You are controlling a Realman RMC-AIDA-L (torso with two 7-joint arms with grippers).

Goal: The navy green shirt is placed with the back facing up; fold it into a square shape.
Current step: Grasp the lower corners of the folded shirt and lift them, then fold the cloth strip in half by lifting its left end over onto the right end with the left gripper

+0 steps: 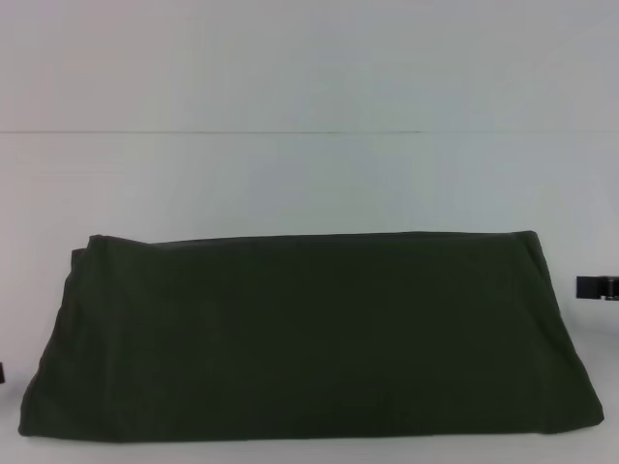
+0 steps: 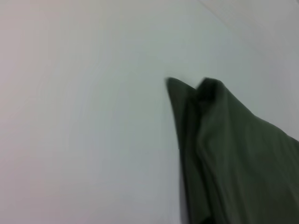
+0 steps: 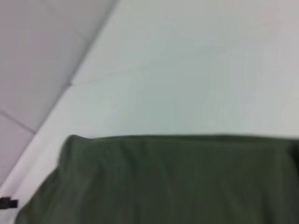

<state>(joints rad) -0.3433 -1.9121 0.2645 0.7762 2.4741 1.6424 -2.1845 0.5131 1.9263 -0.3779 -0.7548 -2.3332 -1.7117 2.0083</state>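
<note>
The right gripper [image 1: 598, 287] shows only as a dark piece at the right edge of the head view, level with the upper part of the cloth and just clear of it; whether its fingers are spread or pressed together cannot be told. At the left edge a dark sliver marks the left gripper [image 1: 2, 372], near the shirt's lower left corner, and its fingers cannot be read either. Neither one touches the cloth as far as can be seen.

Between them lies one navy green shirt [image 1: 309, 333], folded into a wide band that spans most of the table from left to right. Its plain side faces up, with no lettering in sight. The far edge runs straight and nearly level; the left end is slightly rumpled and stepped, where layers lie over each other. The left wrist view shows that end [image 2: 233, 154] as stacked folds with two small peaks. The right wrist view shows a long straight edge of the shirt [image 3: 177, 182] and a rounded corner.

The table [image 1: 309, 184] is plain white and matte, and a thin seam line crosses it behind the shirt. Beyond it the table top continues [image 1: 309, 58].
</note>
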